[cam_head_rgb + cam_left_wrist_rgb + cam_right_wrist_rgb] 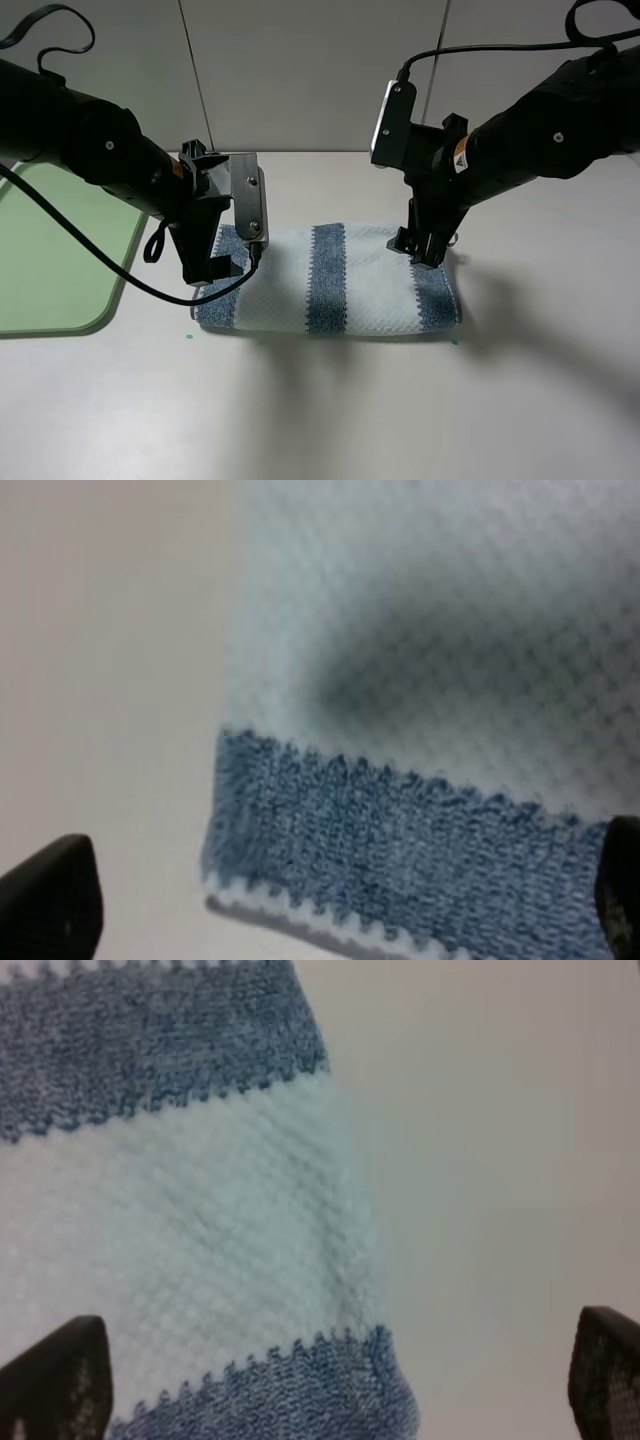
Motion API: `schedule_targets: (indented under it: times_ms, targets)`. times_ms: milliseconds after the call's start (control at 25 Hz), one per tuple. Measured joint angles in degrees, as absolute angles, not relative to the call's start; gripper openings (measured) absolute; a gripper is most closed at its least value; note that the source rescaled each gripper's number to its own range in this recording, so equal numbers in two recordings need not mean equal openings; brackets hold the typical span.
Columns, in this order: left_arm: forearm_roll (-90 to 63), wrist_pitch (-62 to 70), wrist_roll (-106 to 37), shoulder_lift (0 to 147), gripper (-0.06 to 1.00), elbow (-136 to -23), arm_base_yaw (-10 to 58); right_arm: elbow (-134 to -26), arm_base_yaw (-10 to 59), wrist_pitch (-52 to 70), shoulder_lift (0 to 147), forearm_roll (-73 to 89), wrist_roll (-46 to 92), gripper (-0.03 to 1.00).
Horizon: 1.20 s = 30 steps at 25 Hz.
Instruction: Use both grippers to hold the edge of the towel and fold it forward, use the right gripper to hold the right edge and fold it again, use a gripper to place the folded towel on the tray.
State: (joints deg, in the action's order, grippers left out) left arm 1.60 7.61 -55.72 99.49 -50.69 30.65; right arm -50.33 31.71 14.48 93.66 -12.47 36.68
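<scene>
Now towel [330, 280] flat on table [300, 420], folded strip, right of tray [50, 270] (tray only in high view). L gripper [216, 270] at left end, R gripper [426, 254] at right; wrist cams: both jaws wide, nothing held.

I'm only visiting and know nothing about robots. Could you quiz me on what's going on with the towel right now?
1. True or false: the towel already lies on the tray.
2. Pick one. The left gripper and right gripper are: A) both open, holding nothing; B) both clamped on the towel; C) one gripping the tray.
3. Fill in: in the high view, the tray sits to the ____ of the towel.

Key: 1 false; 2 A; 3 left.
</scene>
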Motion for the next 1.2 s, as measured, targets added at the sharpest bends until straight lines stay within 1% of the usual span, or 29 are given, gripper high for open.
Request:
schedule_targets:
  times_ms: [360, 600, 880, 1040, 1200]
  targets:
    - [1.6, 7.5, -55.6, 99.1, 1.00, -50.7, 30.7, -50.3, 31.7, 14.1, 93.7, -12.5, 36.7, 1.00]
    - [1.6, 10.2, -51.5, 93.5, 1.00, -50.7, 30.7, -50.3, 31.7, 14.3, 92.9, -12.5, 34.1, 1.00]
    - [1.6, 17.8, -39.7, 82.8, 1.00, -50.7, 30.7, -50.3, 31.7, 17.5, 88.9, -12.4, 19.9, 1.00]
    - [1.6, 23.2, -32.8, 75.6, 1.00, -50.7, 30.7, -50.3, 31.7, 23.9, 87.6, -12.1, 8.8, 1.00]
    - [1.6, 27.3, -26.8, 68.5, 1.00, -50.7, 30.7, -50.3, 31.7, 29.3, 86.8, -10.9, 0.7, 1.00]
